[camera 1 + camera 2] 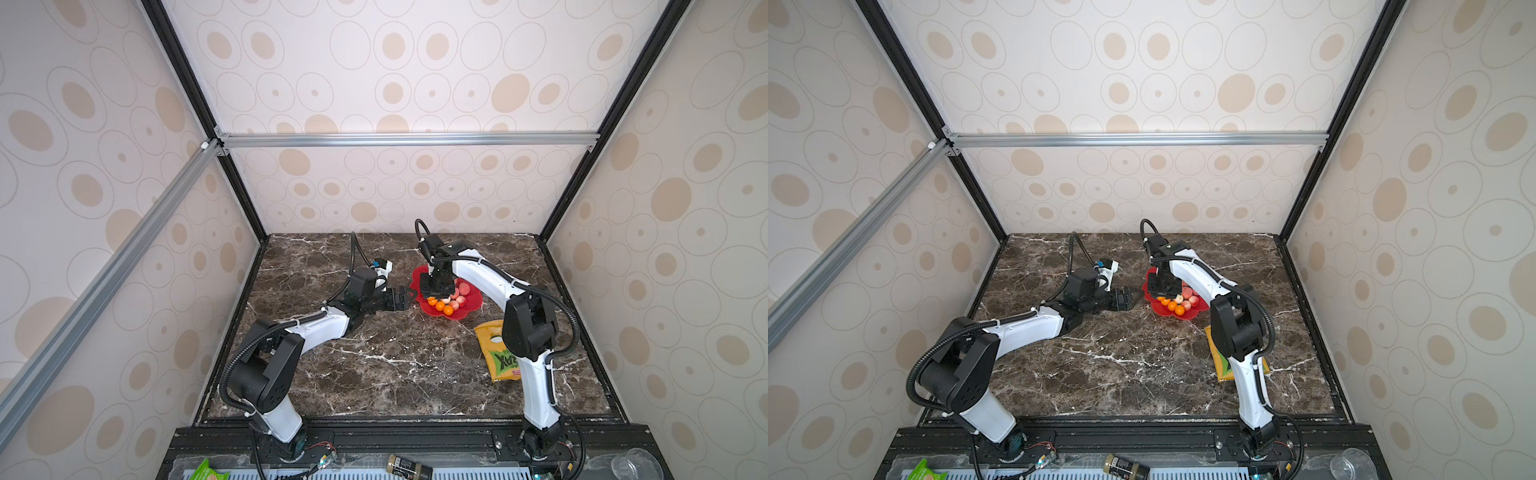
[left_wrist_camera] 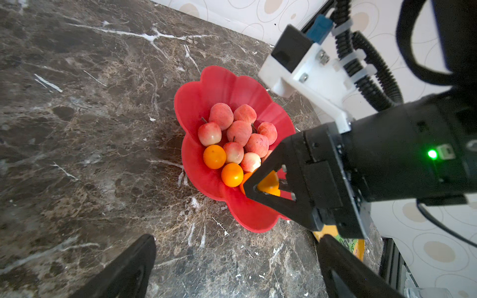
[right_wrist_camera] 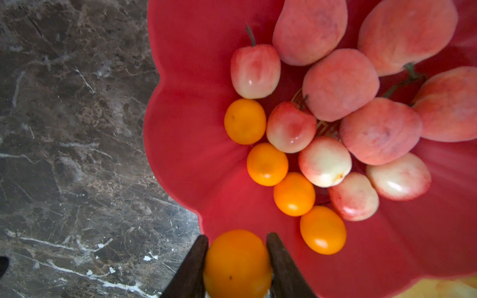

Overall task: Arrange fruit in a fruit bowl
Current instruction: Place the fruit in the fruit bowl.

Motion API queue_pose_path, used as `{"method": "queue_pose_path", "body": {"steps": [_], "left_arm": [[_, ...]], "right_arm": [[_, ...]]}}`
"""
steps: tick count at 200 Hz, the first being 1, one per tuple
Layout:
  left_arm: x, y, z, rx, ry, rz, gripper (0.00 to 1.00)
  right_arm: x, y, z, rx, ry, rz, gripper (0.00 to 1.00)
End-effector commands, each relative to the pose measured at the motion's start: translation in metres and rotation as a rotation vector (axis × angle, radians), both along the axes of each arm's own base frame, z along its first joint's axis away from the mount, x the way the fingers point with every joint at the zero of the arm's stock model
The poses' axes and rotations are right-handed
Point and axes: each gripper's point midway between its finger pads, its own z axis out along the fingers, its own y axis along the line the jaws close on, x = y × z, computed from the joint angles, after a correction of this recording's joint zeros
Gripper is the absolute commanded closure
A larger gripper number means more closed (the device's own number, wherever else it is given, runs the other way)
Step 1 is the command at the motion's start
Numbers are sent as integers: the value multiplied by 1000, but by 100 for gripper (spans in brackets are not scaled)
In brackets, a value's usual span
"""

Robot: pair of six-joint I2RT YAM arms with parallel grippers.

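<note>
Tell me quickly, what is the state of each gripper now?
Left gripper: open, holding nothing.
Right gripper: shut on an orange fruit over the red bowl.

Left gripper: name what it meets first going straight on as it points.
Probably the near rim of the fruit bowl, just ahead of the open left gripper. Height is unclear; passing over it, it would meet the right gripper holding an orange fruit.

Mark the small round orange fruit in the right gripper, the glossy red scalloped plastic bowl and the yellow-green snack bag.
orange fruit (image 3: 237, 263), right wrist view, middle of its skin.
red bowl (image 2: 222, 82), left wrist view, bare inner wall.
snack bag (image 1: 490, 353), a top view, printed front.
</note>
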Motion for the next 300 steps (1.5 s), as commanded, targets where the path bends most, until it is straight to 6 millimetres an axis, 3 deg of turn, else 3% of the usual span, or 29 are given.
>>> {"method": "queue_pose_path", "body": {"steps": [1, 67, 143, 300], "left_arm": [[10, -7, 14, -4, -57, -1, 1], [11, -6, 12, 2, -53, 1, 1], [8, -5, 8, -2, -44, 1, 1], [6, -4, 7, -7, -38, -2, 1]], "right_arm": [[-3, -1, -6, -14, 46, 13, 63], [5, -8, -20, -70, 58, 2, 63], [14, 0, -31, -61, 71, 4, 62], [12, 15, -40, 11, 116, 13, 57]]}}
